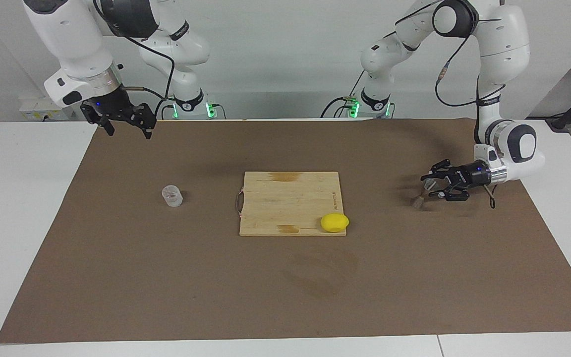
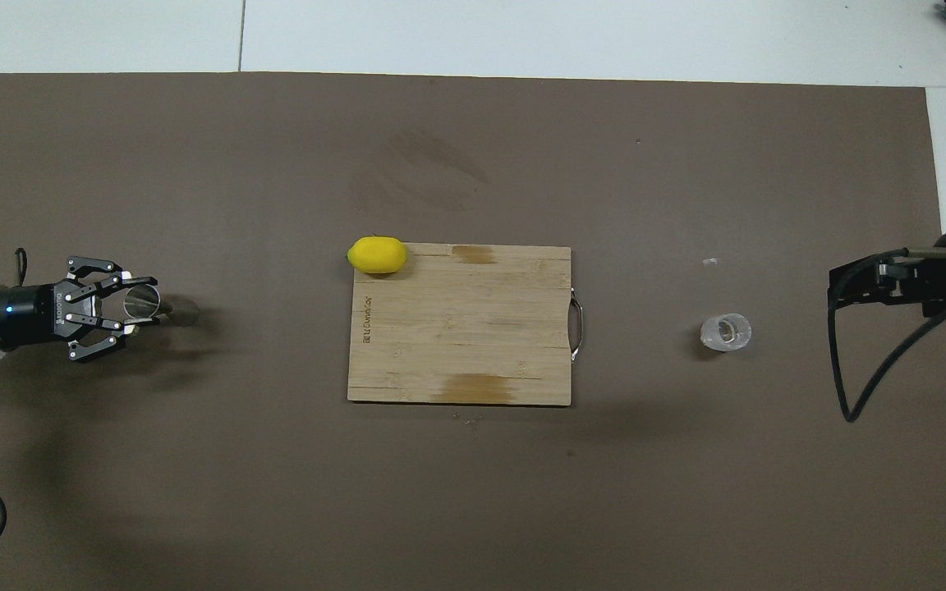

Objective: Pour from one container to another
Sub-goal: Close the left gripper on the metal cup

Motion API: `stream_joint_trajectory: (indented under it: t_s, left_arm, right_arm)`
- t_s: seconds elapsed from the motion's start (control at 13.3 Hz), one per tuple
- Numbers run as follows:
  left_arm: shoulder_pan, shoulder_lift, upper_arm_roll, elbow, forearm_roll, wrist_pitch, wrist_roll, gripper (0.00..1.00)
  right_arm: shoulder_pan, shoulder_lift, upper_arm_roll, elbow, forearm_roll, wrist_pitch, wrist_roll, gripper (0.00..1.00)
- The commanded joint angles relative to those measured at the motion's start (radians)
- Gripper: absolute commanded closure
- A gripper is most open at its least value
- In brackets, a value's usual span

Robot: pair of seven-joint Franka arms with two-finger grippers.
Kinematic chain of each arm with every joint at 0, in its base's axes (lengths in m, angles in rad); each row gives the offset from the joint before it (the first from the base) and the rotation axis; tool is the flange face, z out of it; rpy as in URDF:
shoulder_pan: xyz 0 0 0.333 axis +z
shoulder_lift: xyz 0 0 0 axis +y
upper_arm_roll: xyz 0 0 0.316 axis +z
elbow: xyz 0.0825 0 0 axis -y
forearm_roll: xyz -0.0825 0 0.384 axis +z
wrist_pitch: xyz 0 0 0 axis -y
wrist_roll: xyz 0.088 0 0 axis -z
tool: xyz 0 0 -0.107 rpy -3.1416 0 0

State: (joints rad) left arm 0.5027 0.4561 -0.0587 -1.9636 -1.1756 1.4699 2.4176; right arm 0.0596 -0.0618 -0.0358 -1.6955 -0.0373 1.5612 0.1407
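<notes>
The left gripper [image 1: 430,187] lies low and level over the brown mat [image 1: 166,277] at the left arm's end of the table, clamped on the metal jigger [image 1: 423,193], whose foot meets the mat. From the cutting board [image 1: 290,203] in the overhead view, the jigger is at nine o'clock, the glass cup [image 2: 726,332] at three, upright. The lemon [image 1: 334,222] sits at the board's eleven o'clock corner. The right gripper [image 1: 126,125] waits, raised, fingers apart, over the mat's edge.
</notes>
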Motion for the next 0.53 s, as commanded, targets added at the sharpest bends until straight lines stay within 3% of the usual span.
stream_joint_trajectory:
  t_s: [0.0,0.15,0.45]
  left_arm:
    - [-0.003,-0.007,0.01,0.005,-0.004,0.0,0.017,0.69]
    - [-0.003,-0.007,0.01,0.005,-0.004,0.0,0.017,0.78]
    - [-0.007,-0.007,0.007,0.008,-0.015,-0.022,-0.03,0.79]
  right_arm:
    - [-0.009,-0.033,0.004,-0.033,0.02,-0.01,0.0,0.0]
    - [-0.009,-0.033,0.004,-0.035,0.02,-0.01,0.0,0.0]
    - [-0.009,-0.033,0.004,-0.035,0.02,-0.01,0.0,0.0]
